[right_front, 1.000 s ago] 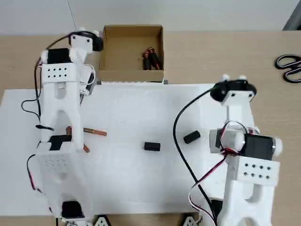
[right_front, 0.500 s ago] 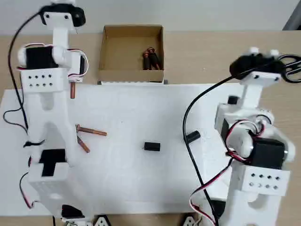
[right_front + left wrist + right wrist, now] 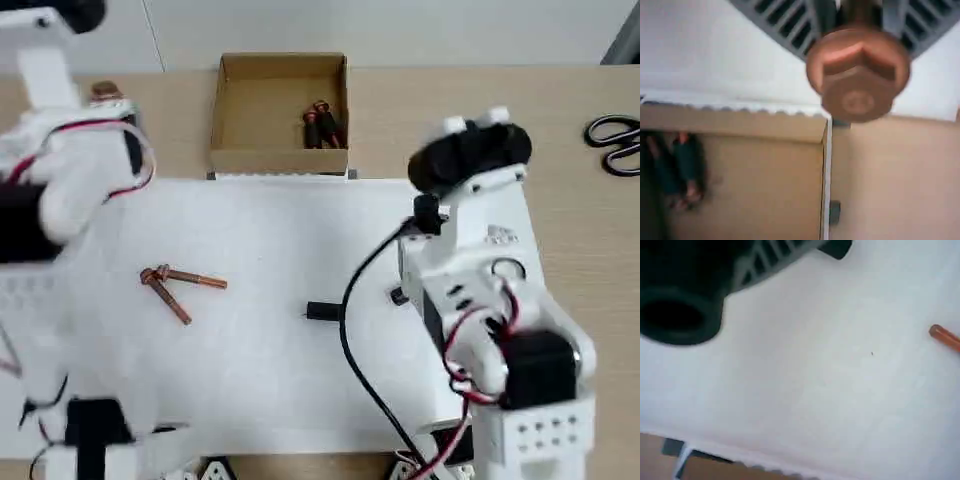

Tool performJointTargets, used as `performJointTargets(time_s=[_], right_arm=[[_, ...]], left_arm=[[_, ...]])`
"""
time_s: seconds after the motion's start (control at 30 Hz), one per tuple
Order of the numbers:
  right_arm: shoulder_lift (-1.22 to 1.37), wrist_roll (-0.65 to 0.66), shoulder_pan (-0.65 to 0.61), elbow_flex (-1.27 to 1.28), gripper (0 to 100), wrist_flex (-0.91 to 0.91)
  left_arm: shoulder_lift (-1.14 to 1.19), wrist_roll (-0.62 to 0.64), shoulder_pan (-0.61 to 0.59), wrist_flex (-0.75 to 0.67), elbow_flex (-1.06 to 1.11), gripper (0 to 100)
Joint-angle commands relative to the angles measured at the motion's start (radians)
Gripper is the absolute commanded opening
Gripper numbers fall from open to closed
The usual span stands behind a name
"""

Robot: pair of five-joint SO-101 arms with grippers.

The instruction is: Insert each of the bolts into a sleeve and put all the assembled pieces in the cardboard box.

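My left gripper (image 3: 858,17) is shut on a copper bolt (image 3: 857,75), whose hex head faces the camera, beside the cardboard box (image 3: 765,130). In the high view that bolt (image 3: 105,92) is raised at the far left, left of the box (image 3: 280,150). My right gripper (image 3: 710,275) is shut on a black sleeve (image 3: 677,315), bore showing, held above the white mat; the high view shows the sleeve (image 3: 428,213) right of centre. Two bolts (image 3: 185,280) lie crossed on the mat. One loose sleeve (image 3: 322,311) lies mid-mat, another (image 3: 398,296) is half hidden under the right arm.
Assembled pieces (image 3: 322,125) lie in the box's right part. Scissors (image 3: 612,140) rest on the wooden table at the far right. The white mat (image 3: 270,380) has free room at its front and centre.
Both arms rose towards the camera. The left one carried its bolt from the mat up and back-left. The right arm swung left over the mat with its sleeve.
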Motion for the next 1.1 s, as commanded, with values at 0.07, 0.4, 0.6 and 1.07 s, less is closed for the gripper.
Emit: performJointTargets(time_s=[0.07, 0.4, 0.6, 1.07], right_arm=[[-0.119, -0.002, -0.007, 0.104, 0.2, -0.018], [-0.369, -0.003, -0.007, 0.405, 0.2, -0.062], [-0.515, 0.006, -0.012, 0.632, 0.2, -0.229], [-0.811, 0.132, -0.156, 1.042, 0.2, -0.417]], left_arm=[[-0.189, 0.034, 0.0, 0.002, 0.168, 1], [-0.606, 0.035, -0.003, -0.155, 0.716, 1], [-0.98, 0.035, -0.003, -0.416, 1.204, 1], [-1.628, 0.233, -0.002, -0.631, 1.839, 1]])
